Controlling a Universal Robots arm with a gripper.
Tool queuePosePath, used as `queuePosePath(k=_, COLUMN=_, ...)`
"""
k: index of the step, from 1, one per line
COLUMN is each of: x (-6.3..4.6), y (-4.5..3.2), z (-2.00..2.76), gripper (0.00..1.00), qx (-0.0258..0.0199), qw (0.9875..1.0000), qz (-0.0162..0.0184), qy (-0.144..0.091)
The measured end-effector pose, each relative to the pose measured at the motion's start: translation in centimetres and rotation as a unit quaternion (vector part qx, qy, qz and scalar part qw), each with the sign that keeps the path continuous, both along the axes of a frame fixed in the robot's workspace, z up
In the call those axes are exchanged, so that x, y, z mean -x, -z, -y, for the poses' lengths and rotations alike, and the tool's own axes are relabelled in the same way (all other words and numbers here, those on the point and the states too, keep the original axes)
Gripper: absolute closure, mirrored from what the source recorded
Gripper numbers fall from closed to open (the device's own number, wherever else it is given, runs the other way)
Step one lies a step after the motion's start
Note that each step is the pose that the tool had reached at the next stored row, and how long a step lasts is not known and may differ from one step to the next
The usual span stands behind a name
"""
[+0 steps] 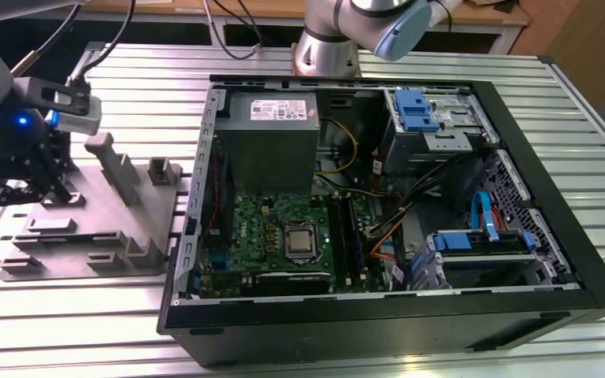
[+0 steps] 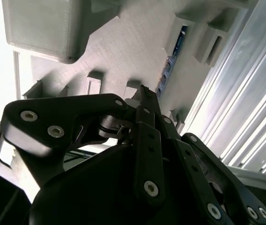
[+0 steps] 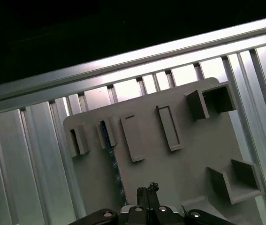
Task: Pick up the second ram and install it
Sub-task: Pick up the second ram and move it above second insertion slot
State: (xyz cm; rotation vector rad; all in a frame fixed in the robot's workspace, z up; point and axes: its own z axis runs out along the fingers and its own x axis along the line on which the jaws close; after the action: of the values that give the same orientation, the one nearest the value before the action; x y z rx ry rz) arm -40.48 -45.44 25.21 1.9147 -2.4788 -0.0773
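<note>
The gripper (image 3: 148, 190) hangs low over a grey plate (image 1: 103, 236) at the exterior view's left. The plate lies on a table (image 1: 72, 315) made of metal slats. The gripper's 2 fingers (image 2: 146, 101) are pressed close together and grip nothing (the tips look almost touching in both wrist views).

The memory stick (image 3: 115, 166) is thin and dark with bits of blue. It stands on its edge on the grey plate, with 1 end in a small slot. It sits just beside the finger tips, not between them. The plate also has a few blocks (image 3: 170, 126) that stick up.

Next to the plate, toward the exterior view's right, is an open computer case (image 1: 387, 323). A green board (image 1: 271, 228) lies inside it, with a silver chip (image 1: 300, 240) in the middle.
</note>
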Motion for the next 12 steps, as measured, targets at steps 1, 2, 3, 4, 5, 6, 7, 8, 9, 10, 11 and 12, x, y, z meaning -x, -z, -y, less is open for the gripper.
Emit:
queuePosePath(k=1, x=0.00, y=0.06, z=0.00, gripper=0.90, qx=0.0000, qw=1.0000, qz=0.0000, qy=-0.009)
queuePosePath(k=2, x=0.00, y=0.12, z=0.00, gripper=0.90, qx=0.0000, qw=0.9998, qz=0.0000, qy=-0.019)
queuePosePath(k=3, x=0.00, y=0.17, z=0.00, gripper=0.90, qx=0.0001, qw=0.9996, qz=-0.0001, qy=-0.027)
queuePosePath(k=4, x=0.00, y=0.23, z=0.00, gripper=0.90, qx=0.0000, qw=0.9993, qz=0.0000, qy=-0.037)
queuePosePath(k=5, x=0.00, y=0.28, z=0.00, gripper=0.90, qx=0.0000, qw=0.9990, qz=0.0000, qy=-0.045)
queuePosePath(k=6, x=0.00, y=0.33, z=0.00, gripper=0.90, qx=0.0000, qw=0.9985, qz=0.0000, qy=-0.054)
queuePosePath(k=7, x=0.00, y=0.38, z=0.00, gripper=0.90, qx=0.0000, qw=0.9980, qz=0.0000, qy=-0.064)
queuePosePath(k=8, x=0.00, y=0.41, z=0.00, gripper=0.90, qx=0.0001, qw=0.9974, qz=0.0000, qy=-0.073)
queuePosePath(k=9, x=0.00, y=0.42, z=0.00, gripper=0.90, qx=0.0005, qw=0.9967, qz=-0.0001, qy=-0.082)
queuePosePath(k=10, x=0.03, y=0.43, z=-0.01, gripper=0.90, qx=0.0021, qw=0.9962, qz=-0.0002, qy=-0.087)
queuePosePath(k=11, x=0.05, y=0.43, z=0.00, gripper=0.90, qx=0.0048, qw=0.9961, qz=-0.0004, qy=-0.088)
queuePosePath(k=12, x=0.05, y=0.43, z=0.00, gripper=0.90, qx=0.0081, qw=0.9960, qz=-0.0007, qy=-0.089)
